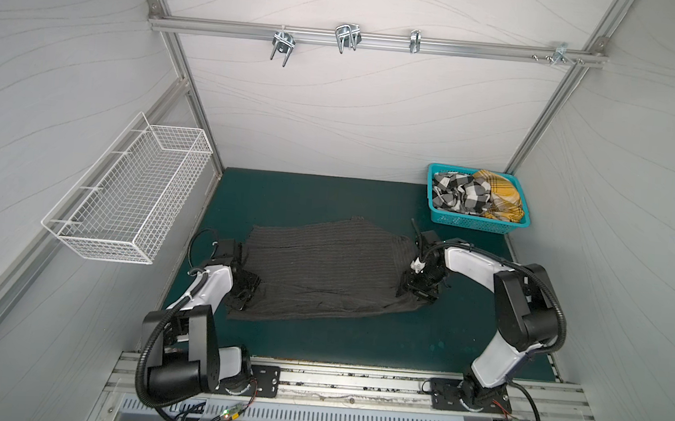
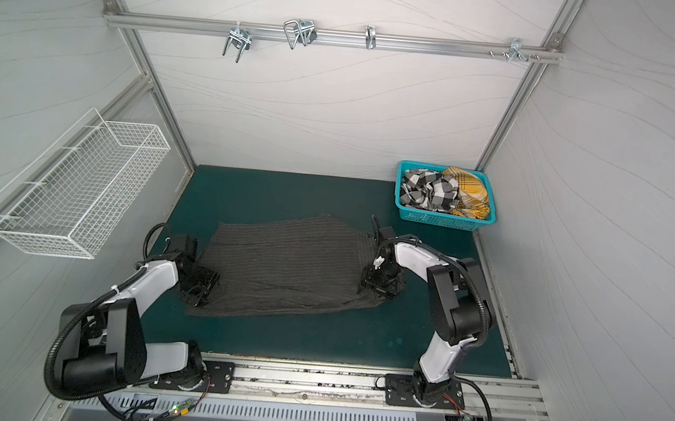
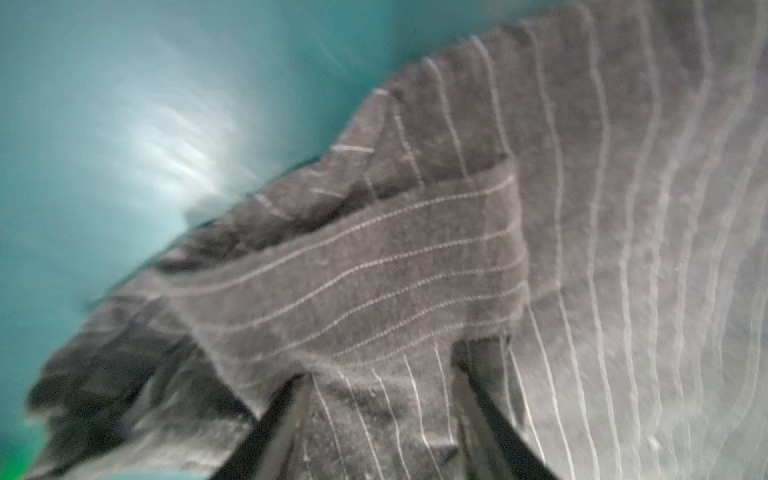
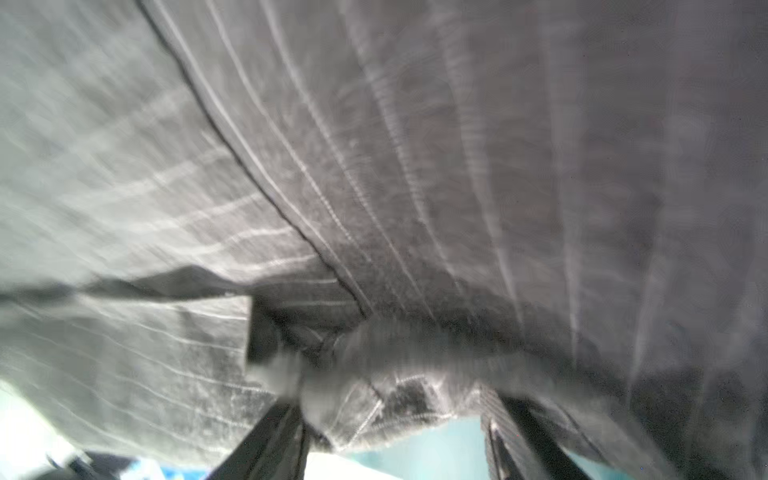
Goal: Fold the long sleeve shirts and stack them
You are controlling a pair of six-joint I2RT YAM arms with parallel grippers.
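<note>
1. The left gripper sits at the left end of the charcoal pinstriped shirt. Its fingers stand apart with striped cloth between them, and a fold covers the tips. The blurred wrist view does not show whether they pinch the cloth.
2. The right gripper is at the shirt's right end. Its fingers are also spread, with a bunched hem between them and the tips hidden, so a grip cannot be confirmed. Teal shows beneath that hem.
3. In both top views the pinstriped shirt lies spread across the middle of the green mat, spanning from one gripper to the other.
4. The black-and-white checked shirt and the mustard plaid shirt lie crumpled side by side in the teal basket at the mat's far right corner.
5. A white wire basket hangs on the left wall.
</note>
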